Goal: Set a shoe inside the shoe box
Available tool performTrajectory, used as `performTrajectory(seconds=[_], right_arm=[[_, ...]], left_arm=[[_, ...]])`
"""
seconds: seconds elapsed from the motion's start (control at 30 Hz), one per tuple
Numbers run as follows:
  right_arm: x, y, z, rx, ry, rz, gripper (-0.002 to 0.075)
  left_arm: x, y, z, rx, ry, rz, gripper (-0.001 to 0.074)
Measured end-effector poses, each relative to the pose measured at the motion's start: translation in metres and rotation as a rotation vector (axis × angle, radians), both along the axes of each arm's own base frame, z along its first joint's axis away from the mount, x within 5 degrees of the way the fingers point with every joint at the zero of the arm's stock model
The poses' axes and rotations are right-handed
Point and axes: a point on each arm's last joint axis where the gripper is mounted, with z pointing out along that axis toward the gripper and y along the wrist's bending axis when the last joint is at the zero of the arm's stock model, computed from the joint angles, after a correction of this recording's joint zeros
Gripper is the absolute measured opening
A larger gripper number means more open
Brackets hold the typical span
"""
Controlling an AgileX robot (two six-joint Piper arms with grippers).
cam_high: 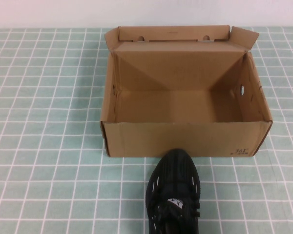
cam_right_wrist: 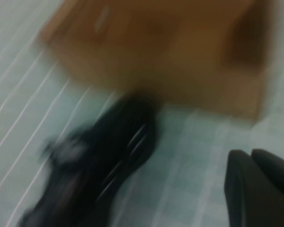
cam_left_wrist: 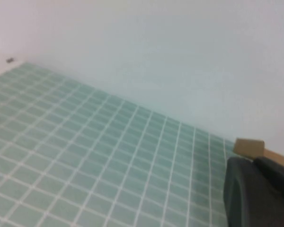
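Observation:
The black knit shoe [cam_high: 173,192] lies on the tiled table, its toe touching the middle of the shoe box's front wall [cam_high: 185,139]. The brown cardboard shoe box is open and empty, its flap lid standing up at the back. Neither arm shows in the high view. In the right wrist view my right gripper [cam_right_wrist: 251,153] hangs shut and empty above the table, to the side of the shoe [cam_right_wrist: 104,156], with the box [cam_right_wrist: 170,52] beyond. In the left wrist view my left gripper [cam_left_wrist: 253,163] is shut and empty, away from the shoe; a box corner [cam_left_wrist: 248,146] shows just past it.
The green tiled tablecloth [cam_high: 49,146] spreads out on both sides of the box. A white wall [cam_left_wrist: 156,56] runs behind the table's far edge.

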Motion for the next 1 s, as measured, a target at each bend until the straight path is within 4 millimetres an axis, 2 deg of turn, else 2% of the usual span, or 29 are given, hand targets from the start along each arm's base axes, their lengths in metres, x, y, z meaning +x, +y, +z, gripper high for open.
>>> performTrajectory(seconds=[0.13,0.23,0.43,0.57,0.7,0.9,1.0], right_arm=[[0.021,0.017,-0.012,-0.019,0.168,0.214,-0.0008],[0.034,0.026,-0.014,-0.043,0.250,0.323,0.0000],[0.052,0.048,-0.005,-0.144,0.257,0.482,0.0051],[0.059,0.073,-0.003,-0.240,0.231,0.602,0.0085],[0.062,0.102,-0.010,-0.338,0.213,0.688,0.0155],[0.066,0.138,-0.035,-0.540,0.155,0.774,0.0313],[0.067,0.153,-0.046,-0.609,0.117,0.816,0.0366]], left_arm=[[0.000,-0.004,-0.006,-0.025,0.061,-0.044,-0.0004],[-0.001,-0.009,-0.010,0.021,0.118,-0.107,-0.0004],[0.001,-0.019,-0.013,0.137,0.169,-0.237,-0.0004],[0.011,-0.022,-0.013,0.152,0.211,-0.270,-0.0004],[0.024,-0.023,-0.014,0.150,0.268,-0.283,-0.0004],[0.037,-0.024,-0.016,0.144,0.340,-0.291,-0.0004],[0.039,-0.024,-0.017,0.142,0.349,-0.293,-0.0004]])
